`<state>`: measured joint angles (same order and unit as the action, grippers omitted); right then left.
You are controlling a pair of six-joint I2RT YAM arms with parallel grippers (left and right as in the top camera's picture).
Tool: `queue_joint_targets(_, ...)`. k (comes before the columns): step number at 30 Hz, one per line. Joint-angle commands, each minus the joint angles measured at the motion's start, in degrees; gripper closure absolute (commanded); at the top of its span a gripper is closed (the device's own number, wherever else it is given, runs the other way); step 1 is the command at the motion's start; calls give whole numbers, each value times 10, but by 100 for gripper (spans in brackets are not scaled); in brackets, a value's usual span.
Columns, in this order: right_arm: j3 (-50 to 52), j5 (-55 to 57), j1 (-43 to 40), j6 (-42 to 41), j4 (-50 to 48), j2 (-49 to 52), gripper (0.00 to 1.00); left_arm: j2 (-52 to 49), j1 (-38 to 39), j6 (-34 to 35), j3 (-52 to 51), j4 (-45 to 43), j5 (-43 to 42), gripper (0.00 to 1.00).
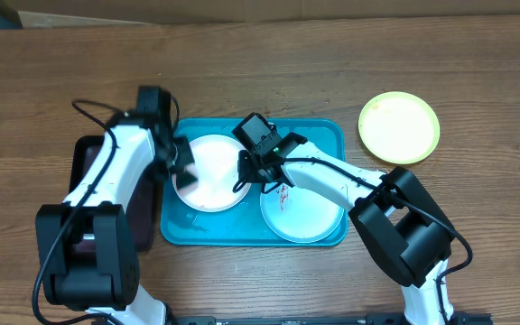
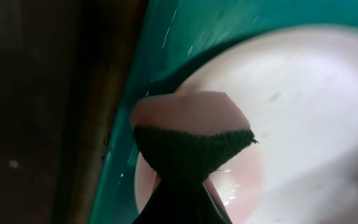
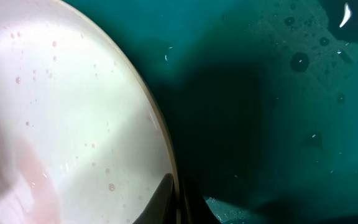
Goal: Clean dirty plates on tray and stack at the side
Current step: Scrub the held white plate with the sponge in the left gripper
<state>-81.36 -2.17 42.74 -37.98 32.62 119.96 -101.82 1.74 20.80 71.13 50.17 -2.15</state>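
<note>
The turquoise tray (image 1: 319, 125) holds two plates. The white plate (image 1: 215, 181) lies on its left side, wet with pinkish smears. The pale blue rimmed plate (image 1: 307, 218) lies on its right side with red smears near its top. The yellow-green rimmed plate (image 1: 399, 127) sits on the table at the right. My left gripper (image 1: 182, 165) is shut on a sponge (image 2: 191, 127) with a dark green scrub face, pressed on the white plate's (image 2: 303, 112) left edge. My right gripper (image 1: 249, 171) pinches the white plate's right rim (image 3: 73, 106), one finger on each side (image 3: 178, 202).
A black tray (image 1: 87, 171) lies left of the turquoise tray, under my left arm. The tray floor (image 3: 278, 112) is wet with droplets. The tray's left wall (image 2: 160, 50) is close beside the sponge.
</note>
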Motion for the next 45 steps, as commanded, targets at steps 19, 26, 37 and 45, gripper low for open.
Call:
queue_joint_targets(19,4,10,-1,9,6,14,96,-157,31,15,48,-36,-138,96)
queue_joint_targets(26,4,10,-1,9,7,14,96,-155,20,16,50,31,37,96)
queue_joint_targets(37,4,11,-1,9,7,14,96,-155,18,116,168,215,273,96)
queue_joint_targets(45,4,10,-8,9,6,14,96,-153,21,42,280,242,77,96)
